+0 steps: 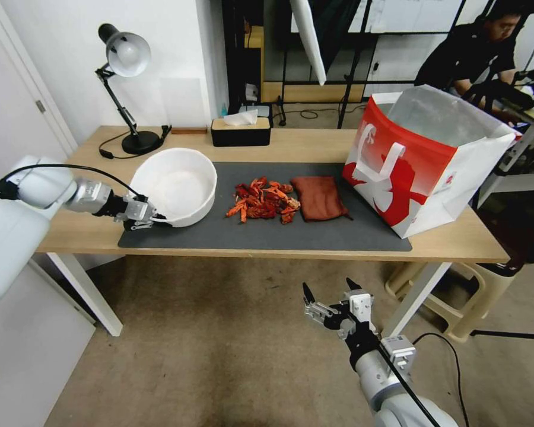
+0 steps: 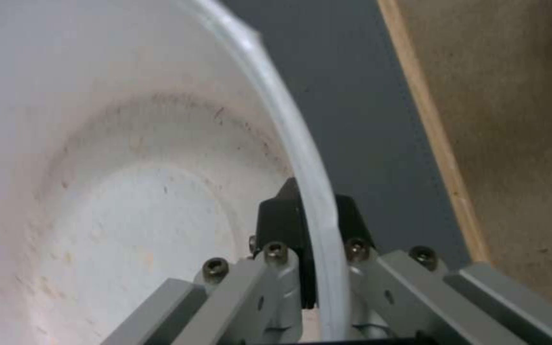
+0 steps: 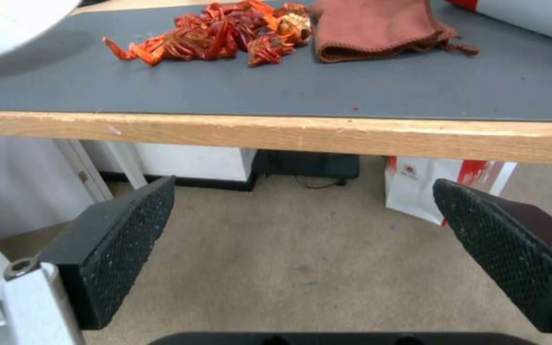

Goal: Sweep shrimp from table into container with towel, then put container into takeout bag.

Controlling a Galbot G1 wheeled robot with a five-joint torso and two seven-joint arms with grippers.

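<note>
Spanning the view, table (image 1: 314, 145) w/ takeout bag (image 1: 421, 160) at 3 o'clock edge. Container (image 1: 178, 184) at 9, tilted, rim pinched by left gripper (image 1: 151, 218). Towel (image 1: 319, 197) touched shrimp (image 1: 262, 201) at center. Right gripper (image 1: 332, 290) at 6, below front edge, fingers wide, holding nothing.

Table (image 1: 314, 148): light wood, white legs, carried dark grey mat (image 1: 314, 234) along front edge. Landmark: mat. Shrimp (image 1: 262, 200) lay heaped at mat centre; towel (image 1: 319, 197) touched heap's right side. Container (image 1: 178, 185) sat tilted at mat's left end. Takeout bag (image 1: 424, 160) stood on mat's right end. Tissue box (image 1: 241, 131) and desk lamp (image 1: 130, 89) stood behind mat.
</note>
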